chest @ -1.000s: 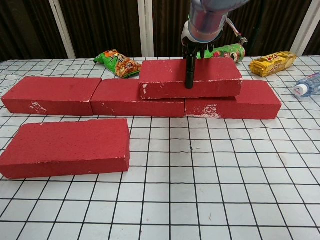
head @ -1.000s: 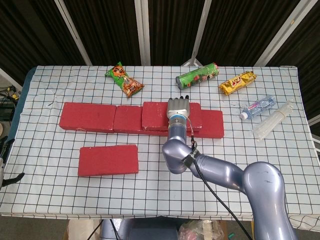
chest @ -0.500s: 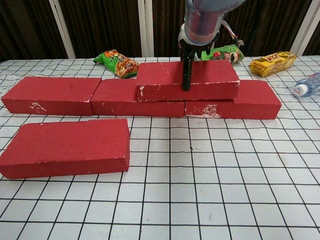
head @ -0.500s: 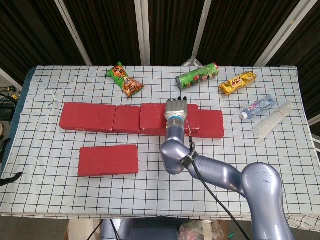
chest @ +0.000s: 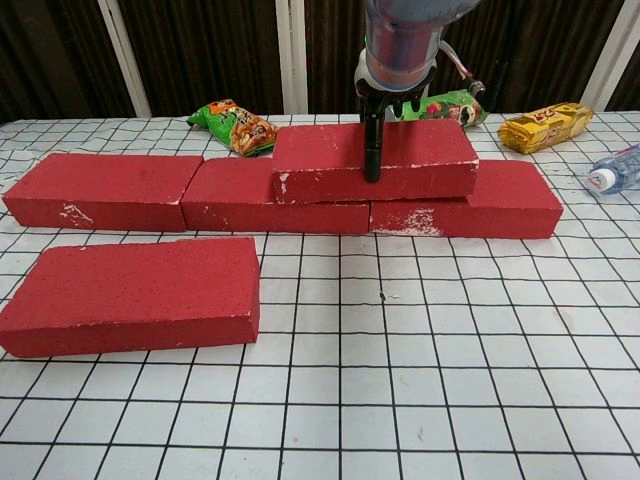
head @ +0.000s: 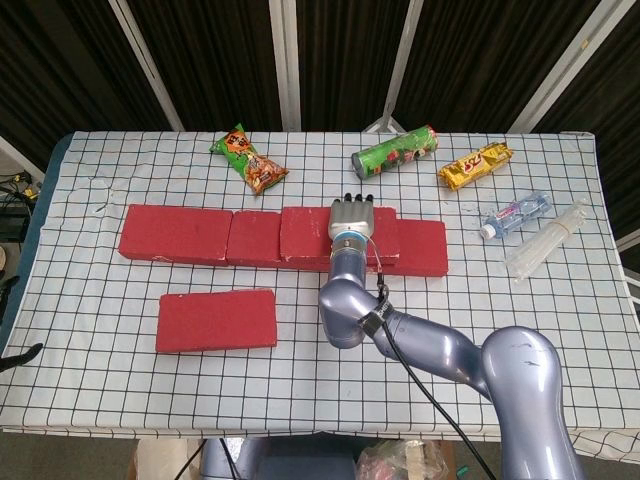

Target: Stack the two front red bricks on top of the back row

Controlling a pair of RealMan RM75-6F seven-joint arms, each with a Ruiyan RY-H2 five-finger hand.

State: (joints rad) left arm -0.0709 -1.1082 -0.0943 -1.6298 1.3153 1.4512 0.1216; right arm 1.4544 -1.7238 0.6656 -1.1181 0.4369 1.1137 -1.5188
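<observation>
Dark slatted backdrop with pale frame bars behind; counter (head: 90, 190) covered in a white cloth with black grid.

Back row of red bricks (head: 175, 233) runs left to right across the middle of the counter, three bricks end to end, touching. A stacked red brick (chest: 375, 160) lies flat on top of the row, straddling the seam between the middle and right bricks. In the head view the same brick (head: 305, 232) shows on both sides of the wrist.

Right hand (head: 352, 215) rests palm down on the stacked brick, fingers reaching over its far edge. In the chest view the right hand (chest: 385, 95) shows a dark digit (chest: 373, 150) running down the brick's front face, so the hand grips the brick front to back. Right arm comes in from the lower right of the head view.

Front red brick (head: 217, 320) lies alone on the cloth, flat, well apart from the row, toward the left front; nothing touches it.

Left hand just seen at the left edge of the head view.

Along the far edge: green snack bag (head: 248, 160), green canister (head: 394, 150) on its side, yellow snack pack (head: 475, 165). To the right: water bottle (head: 514, 214) lying down, clear plastic wrapper (head: 545, 240) beside it.
</observation>
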